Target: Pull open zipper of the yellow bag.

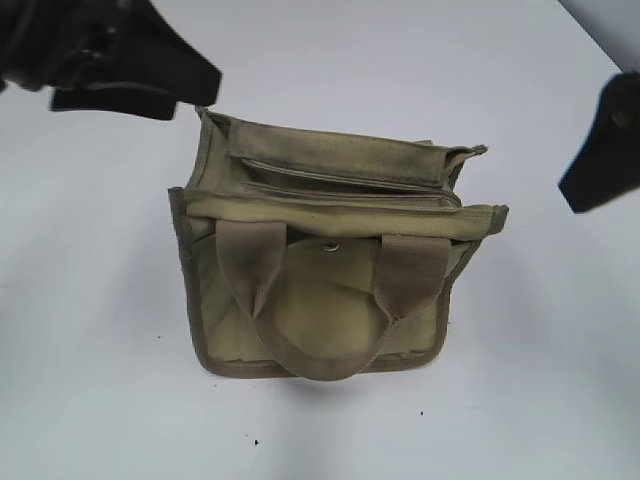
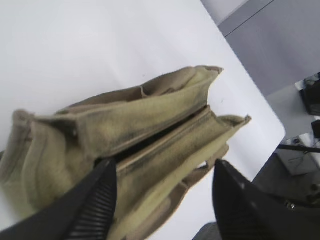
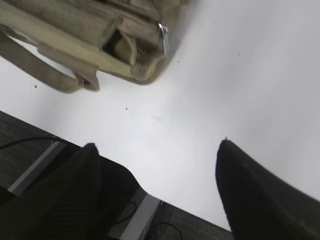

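Hovering with both claws off the yellow bag (image 1: 330, 270), I see it upright mid-table (image 1: 100, 400), its two webbing handles (image 1: 330, 300) drooping over the front pocket toward six o'clock. My left gripper (image 2: 165, 200) hangs above the bag's end at about ten o'clock in the exterior view, its fingers (image 2: 95, 210) spread wide with only canvas and table showing between them, clamping nothing. My right gripper (image 3: 155, 190) sits out at three o'clock, well apart from the bag, likewise spread wide over bare white surface and empty. The zipper (image 1: 345, 185) runs along the top, and its mouth appears parted, a dark slot showing; the silver pull tab (image 3: 163, 35) seems to rest at the bag's right-hand end, though blur makes that uncertain.
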Robot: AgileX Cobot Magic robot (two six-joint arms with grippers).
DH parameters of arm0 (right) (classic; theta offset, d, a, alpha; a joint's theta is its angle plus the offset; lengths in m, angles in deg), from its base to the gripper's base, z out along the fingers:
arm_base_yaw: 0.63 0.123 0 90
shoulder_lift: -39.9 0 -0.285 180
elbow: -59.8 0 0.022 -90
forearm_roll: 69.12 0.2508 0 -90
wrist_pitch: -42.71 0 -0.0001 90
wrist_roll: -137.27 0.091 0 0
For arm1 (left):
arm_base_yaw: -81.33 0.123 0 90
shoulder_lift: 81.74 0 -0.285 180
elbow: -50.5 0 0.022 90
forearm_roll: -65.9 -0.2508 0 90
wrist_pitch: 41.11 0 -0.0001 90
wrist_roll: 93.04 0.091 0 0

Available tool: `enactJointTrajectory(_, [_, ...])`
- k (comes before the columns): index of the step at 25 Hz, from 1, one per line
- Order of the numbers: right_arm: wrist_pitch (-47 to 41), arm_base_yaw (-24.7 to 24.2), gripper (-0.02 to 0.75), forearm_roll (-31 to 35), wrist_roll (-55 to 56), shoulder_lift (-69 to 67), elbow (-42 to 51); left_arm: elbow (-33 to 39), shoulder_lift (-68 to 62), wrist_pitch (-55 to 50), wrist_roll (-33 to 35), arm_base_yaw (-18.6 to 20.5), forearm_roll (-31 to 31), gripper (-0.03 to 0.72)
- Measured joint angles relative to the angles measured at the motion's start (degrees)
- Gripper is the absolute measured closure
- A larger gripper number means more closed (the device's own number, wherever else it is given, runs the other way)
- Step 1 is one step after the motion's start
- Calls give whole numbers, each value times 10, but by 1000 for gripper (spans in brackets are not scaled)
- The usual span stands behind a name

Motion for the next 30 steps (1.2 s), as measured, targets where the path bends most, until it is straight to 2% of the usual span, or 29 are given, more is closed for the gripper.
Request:
enactJointTrajectory(3, [0, 0, 174, -18, 17, 65, 67, 0, 83, -48, -97, 0, -148, 207])
enactJointTrajectory(6, [0, 0, 174, -27, 36, 142, 138, 11, 163, -91, -182, 0, -271, 205])
enactJointTrajectory(10, [2, 0, 173, -30, 43, 261, 226, 80, 288, -120, -251, 0, -368, 204])
enactJointTrajectory(16, [6, 0, 173, -58, 45, 433, 323, 243, 505, -133, -268, 0, -428, 204])
enactJointTrajectory(20, [6, 0, 173, -68, 45, 520, 369, 317, 643, -146, -268, 0, -455, 204])
enactJointTrajectory(25, [13, 0, 173, -71, 45, 581, 378, 333, 764, -138, -268, 0, -459, 204])
enactJointTrajectory(30, [57, 0, 173, -72, 45, 587, 393, 341, 794, -127, -268, 0, -461, 204])
